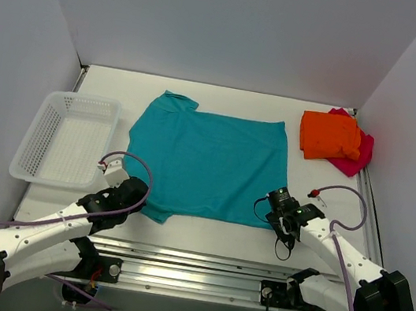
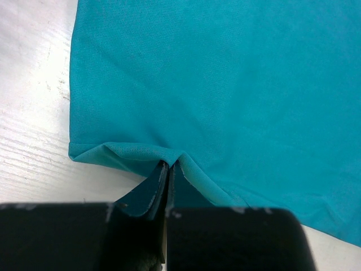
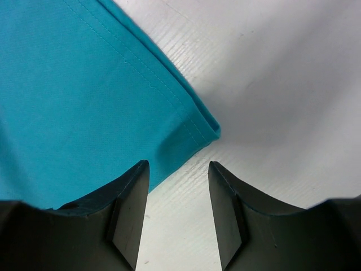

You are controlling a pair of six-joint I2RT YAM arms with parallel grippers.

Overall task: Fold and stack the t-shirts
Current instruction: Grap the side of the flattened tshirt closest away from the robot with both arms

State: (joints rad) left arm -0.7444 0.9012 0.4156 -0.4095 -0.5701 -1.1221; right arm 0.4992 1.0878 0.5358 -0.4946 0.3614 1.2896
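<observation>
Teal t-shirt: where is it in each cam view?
Top external: teal t-shirt spread flat, centre of white table.
Left wrist: fills most of the frame; near hem pinched in the left claw.
Right wrist: upper left; corner just ahead of the open right claw.
Shared landmark: hem against the white table.

light: bright, even | shadows: soft, faint | focus: mostly sharp

plain white walls (image 1: 230,23) close in the back and both sides of a white tabletop (image 1: 233,100). a silver metal rail (image 1: 189,268) runs along its near edge; light is soft, even.
</observation>
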